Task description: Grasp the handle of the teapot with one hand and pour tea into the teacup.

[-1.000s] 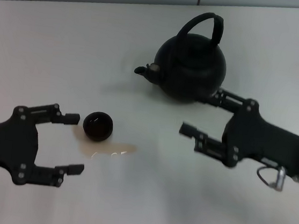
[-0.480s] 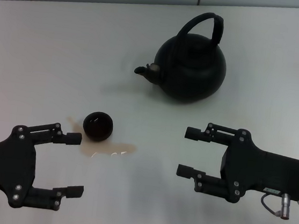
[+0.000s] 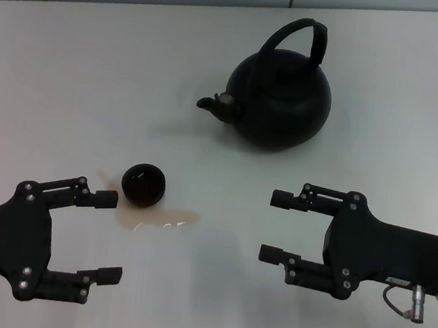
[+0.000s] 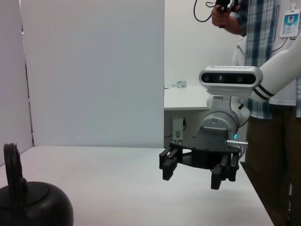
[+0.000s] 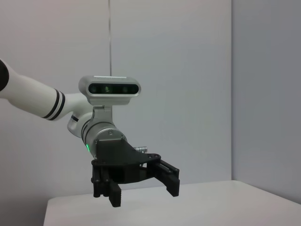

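Observation:
The matte-black teapot [image 3: 280,100] stands upright at the back centre of the white table, spout pointing left, its arched handle [image 3: 298,34] free. It also shows in the left wrist view [image 4: 30,207]. The tiny dark teacup [image 3: 144,184] sits left of centre, with a thin light-brown tea puddle [image 3: 157,218] beside and in front of it. My left gripper [image 3: 108,236] is open and empty, just in front and left of the cup. My right gripper [image 3: 275,226] is open and empty, in front of the teapot, well apart from it; it shows in the left wrist view [image 4: 193,173].
A white table [image 3: 94,78] carries everything; a tiled wall edge runs along the back. In the left wrist view a person [image 4: 268,70] stands beyond the table's end. The right wrist view shows my left gripper [image 5: 136,186] over the table.
A second ago the right gripper was close beside the teapot's base; it has pulled back toward me and levelled. The left gripper has also drawn back slightly. Teapot and cup have not moved.

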Robot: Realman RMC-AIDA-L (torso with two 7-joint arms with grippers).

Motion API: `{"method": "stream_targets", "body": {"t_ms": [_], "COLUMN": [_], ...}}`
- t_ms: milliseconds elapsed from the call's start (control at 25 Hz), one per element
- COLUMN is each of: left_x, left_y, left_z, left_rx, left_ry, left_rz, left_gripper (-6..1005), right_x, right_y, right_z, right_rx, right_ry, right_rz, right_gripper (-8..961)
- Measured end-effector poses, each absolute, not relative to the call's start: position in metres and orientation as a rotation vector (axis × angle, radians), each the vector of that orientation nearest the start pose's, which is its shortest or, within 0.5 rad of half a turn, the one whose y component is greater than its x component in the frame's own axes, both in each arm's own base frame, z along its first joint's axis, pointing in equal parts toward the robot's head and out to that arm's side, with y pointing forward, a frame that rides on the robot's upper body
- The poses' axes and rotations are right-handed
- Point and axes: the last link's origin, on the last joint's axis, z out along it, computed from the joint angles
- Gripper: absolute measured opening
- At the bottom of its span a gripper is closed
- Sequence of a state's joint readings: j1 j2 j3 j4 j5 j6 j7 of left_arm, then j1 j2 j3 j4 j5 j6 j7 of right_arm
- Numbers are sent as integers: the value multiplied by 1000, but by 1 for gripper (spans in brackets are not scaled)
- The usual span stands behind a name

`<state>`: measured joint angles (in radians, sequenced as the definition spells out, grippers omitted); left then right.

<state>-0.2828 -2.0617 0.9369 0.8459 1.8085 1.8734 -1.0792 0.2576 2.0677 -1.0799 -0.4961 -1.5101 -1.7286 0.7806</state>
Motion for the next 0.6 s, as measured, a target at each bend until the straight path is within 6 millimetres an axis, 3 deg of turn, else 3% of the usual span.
{"method": "stream_targets", "body": {"t_ms": [600], "left_x": [-266], "left_y": [245], "left_z": [15], "left_rx": [-2924], "left_ry": [-68], "left_rz": [-842], "left_gripper": [842], "right_x": [279], "right_y": [229], "right_z": [-30], "right_rx": [-2668], "right_ry": [135], "right_rz": [1053], "right_gripper": [647]}}
